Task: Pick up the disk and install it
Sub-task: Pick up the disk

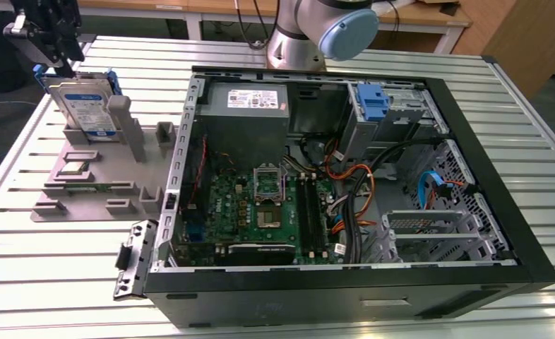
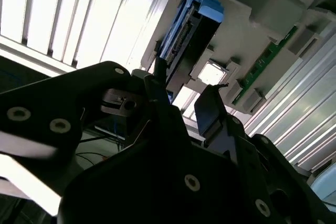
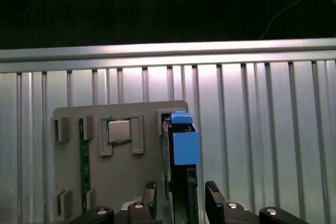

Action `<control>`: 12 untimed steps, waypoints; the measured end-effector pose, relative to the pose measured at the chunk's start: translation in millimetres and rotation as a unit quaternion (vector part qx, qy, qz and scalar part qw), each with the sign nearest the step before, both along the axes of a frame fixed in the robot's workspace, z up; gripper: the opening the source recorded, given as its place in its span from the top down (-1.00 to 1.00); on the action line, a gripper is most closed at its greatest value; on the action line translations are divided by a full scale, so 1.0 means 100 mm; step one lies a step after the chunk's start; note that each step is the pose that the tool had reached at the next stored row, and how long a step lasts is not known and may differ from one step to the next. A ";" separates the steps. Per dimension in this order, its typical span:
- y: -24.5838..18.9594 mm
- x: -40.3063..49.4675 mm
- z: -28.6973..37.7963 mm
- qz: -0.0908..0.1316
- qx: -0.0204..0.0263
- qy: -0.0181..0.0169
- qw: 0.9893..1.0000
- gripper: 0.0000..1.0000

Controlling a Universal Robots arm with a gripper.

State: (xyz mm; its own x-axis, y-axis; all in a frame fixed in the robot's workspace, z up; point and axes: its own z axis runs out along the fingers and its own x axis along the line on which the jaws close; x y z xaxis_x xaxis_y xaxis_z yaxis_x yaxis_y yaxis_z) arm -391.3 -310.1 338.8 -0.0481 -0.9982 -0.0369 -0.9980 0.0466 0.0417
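Note:
The disk (image 1: 82, 106), a silver drive with a white-and-blue label in a blue carrier, stands on edge in a grey holder plate (image 1: 87, 185) at the exterior view's left, outside the computer case. My gripper (image 1: 59, 58) hangs just above the disk's upper end. In the first wrist view the disk (image 3: 182, 145) runs edge-on between my fingers (image 3: 150, 192), with a gap on each side; the gripper (image 3: 181, 195) is open. In the second wrist view the gripper (image 2: 184, 98) points at the disk (image 2: 190, 38), and its fingertips (image 2: 209, 106) stand apart.
The open computer case (image 1: 503, 212) lies beside the holder, with a motherboard (image 1: 258, 205), a grey power-supply box (image 1: 244, 106), a blue bracket (image 1: 373, 104) on the drive cage and loose cables. The holder also carries a chip (image 3: 119, 130) and a green memory stick (image 3: 81, 156). The arm's base (image 1: 301, 35) stands behind the case.

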 end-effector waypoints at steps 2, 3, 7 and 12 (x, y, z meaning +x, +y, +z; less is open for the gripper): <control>0.011 -0.001 -0.023 0.008 0.000 -0.001 1.000 0.02; 0.018 0.000 -0.039 0.011 0.000 -0.001 1.000 0.02; 0.036 0.000 -0.090 0.026 0.000 -0.003 1.000 0.02; 0.036 -0.023 -0.134 0.032 0.000 -0.003 0.999 0.02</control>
State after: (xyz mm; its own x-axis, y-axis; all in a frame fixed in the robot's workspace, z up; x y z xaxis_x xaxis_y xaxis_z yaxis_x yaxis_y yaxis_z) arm -393.6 -306.5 325.4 0.0170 -0.9992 -0.0371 -0.9992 -0.0184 0.0360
